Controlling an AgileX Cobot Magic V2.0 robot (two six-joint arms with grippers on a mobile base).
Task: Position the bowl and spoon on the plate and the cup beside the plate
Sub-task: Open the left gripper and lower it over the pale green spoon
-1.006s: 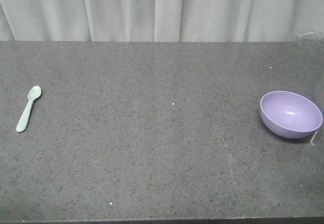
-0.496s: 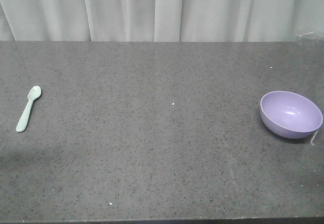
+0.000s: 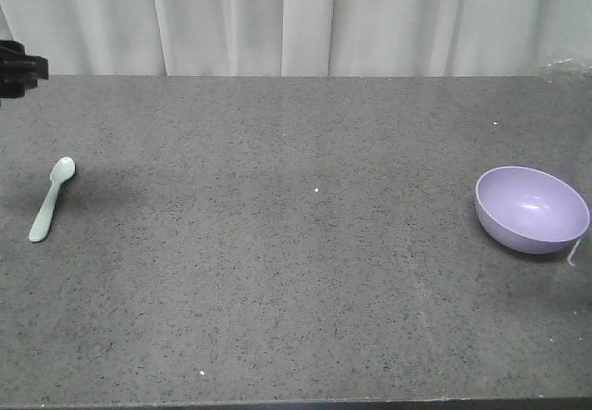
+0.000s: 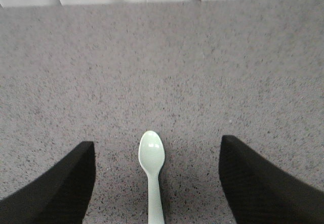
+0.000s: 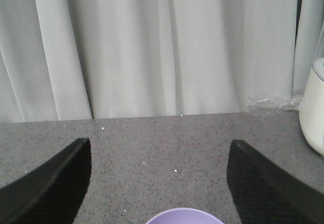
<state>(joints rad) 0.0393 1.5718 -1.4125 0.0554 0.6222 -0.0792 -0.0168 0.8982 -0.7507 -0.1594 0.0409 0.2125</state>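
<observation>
Spoon [image 3: 52, 199] at left, left gripper [image 4: 157, 144] spread wide over it, bowl [image 3: 532, 208] at right, right gripper [image 5: 158, 144] likewise spread

- Your left gripper [image 4: 157, 144] tilts downward, jaws spread wide.
- Your right gripper [image 5: 158, 143] faces forward, jaws equally wide.
- Your left arm [image 3: 17, 69] sits barely inside the front view.

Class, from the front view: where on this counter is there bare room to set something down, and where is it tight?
The widest bare patch is the middle of the counter, between the spoon and the bowl. The strip along the curtain is bare too. Tightest is the spoon's end, where the open left hand hangs over it.
</observation>
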